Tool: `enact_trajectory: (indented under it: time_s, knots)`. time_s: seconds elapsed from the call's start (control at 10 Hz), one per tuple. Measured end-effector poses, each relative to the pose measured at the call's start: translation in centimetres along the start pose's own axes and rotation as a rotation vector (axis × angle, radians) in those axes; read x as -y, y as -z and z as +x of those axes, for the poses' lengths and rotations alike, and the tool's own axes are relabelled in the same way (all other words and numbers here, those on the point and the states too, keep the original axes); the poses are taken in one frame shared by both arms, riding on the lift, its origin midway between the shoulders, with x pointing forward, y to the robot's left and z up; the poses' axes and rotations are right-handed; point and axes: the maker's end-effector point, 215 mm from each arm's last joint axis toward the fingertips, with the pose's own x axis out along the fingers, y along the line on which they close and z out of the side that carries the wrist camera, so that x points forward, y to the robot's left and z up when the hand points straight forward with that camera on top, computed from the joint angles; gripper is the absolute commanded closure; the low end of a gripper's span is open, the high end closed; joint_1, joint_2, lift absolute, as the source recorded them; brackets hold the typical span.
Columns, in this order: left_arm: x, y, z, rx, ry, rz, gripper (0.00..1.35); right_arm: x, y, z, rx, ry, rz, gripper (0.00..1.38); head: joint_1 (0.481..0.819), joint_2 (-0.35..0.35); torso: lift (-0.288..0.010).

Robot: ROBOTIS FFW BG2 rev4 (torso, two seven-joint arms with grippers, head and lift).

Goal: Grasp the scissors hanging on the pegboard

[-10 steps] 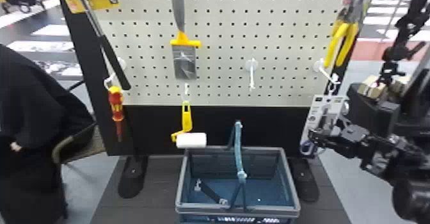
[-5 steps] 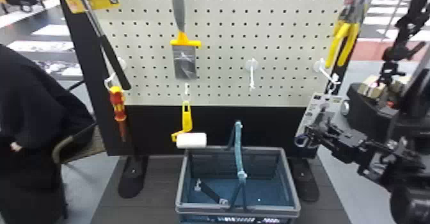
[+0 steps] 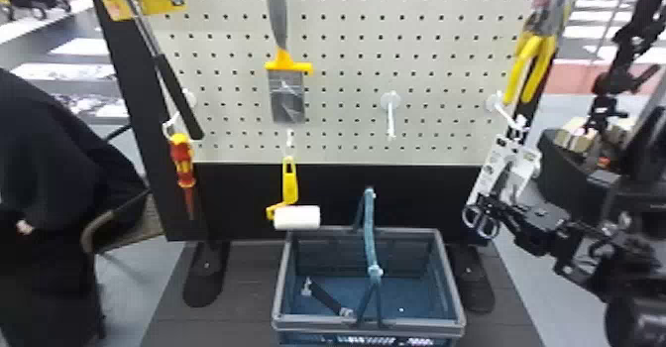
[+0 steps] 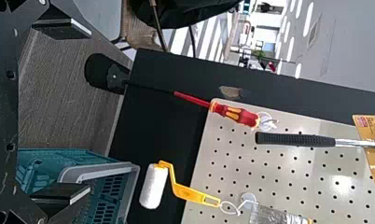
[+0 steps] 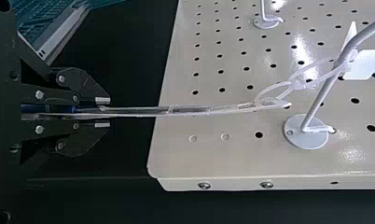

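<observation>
White perforated metal pegboard [image 3: 421, 48], black-framed, across the upper centre of the head view. It stands free on feet, so a hard tug on anything tied to it could rock it

Blue-grey plastic shopping basket [image 3: 452, 291], lower centre, beneath the board. It sits left of the grip point, so a dropped item would likely miss it

Black two-finger right gripper [image 3: 488, 217], centre right of the head view, clenched on the lower end of the dark-handled scissors [image 3: 505, 172] on their white backing card

Black two-finger left gripper [image 4: 78, 112], fingers spread and holding nothing, parked and looking onto the board's left portion

Scissors, as above: hanging off the board's lower right corner, tilted toward the gripper. The hold looks to be on a thin edge, so the pack could twist or slide out under load

Yellow-handled pliers [image 3: 530, 68], upper right, above the scissors. A careless upward lift could knock them

White wire hook [image 5: 323, 88] on a round base, right of the right wrist view

Clear plastic tie loop [image 5: 288, 86], threaded over that hook and drawn out toward the gripper. Main hazard: pulling away without first clearing the hook tip would strain or snap the loop, or tear the card
</observation>
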Motion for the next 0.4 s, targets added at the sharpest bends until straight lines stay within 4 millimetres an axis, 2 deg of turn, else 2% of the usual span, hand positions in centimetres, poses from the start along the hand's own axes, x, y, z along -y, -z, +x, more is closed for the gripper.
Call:
enact_trajectory:
  time_s: [0.4]
  knots:
    - [0.0, 0.02, -0.03, 0.0, 0.0, 0.001, 0.14, -0.02, 0.36, -0.08, -0.005, 0.001, 0.009, 1.3, 0.549, 0.0, -0.1]
